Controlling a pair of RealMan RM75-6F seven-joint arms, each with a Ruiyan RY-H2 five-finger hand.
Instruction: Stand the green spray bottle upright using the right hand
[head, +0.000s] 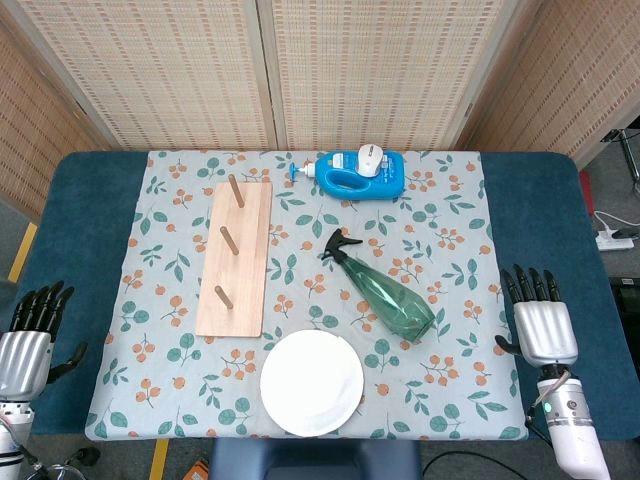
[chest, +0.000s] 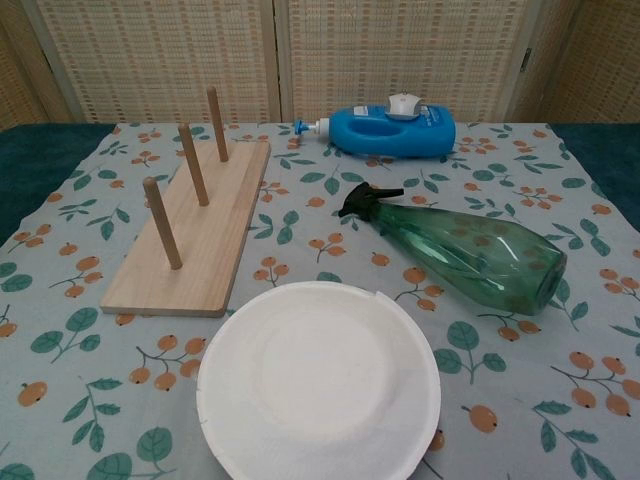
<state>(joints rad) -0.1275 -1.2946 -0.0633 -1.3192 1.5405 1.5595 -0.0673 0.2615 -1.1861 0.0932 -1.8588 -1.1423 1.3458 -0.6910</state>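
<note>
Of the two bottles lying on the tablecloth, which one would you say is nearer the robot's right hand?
The green spray bottle, black nozzle pointing away, lies mid-cloth, nearer the right hand. The blue bottle lies at the cloth's far edge.

We see a green spray bottle (chest: 478, 258), blue detergent bottle (chest: 392, 131), white plate (chest: 318, 385), tan wooden rack (chest: 195, 235), and leaf-and-berry patterned cloth (chest: 60, 290).

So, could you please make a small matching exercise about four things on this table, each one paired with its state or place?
Things:
1. green spray bottle
2. blue bottle
3. white plate
4. wooden board

States or places:
a. carries three upright pegs
b. at the near table edge
c. lies on its side, nozzle pointing far-left
d. lies at the far edge

Pairs: 1-c, 2-d, 3-b, 4-a
</note>
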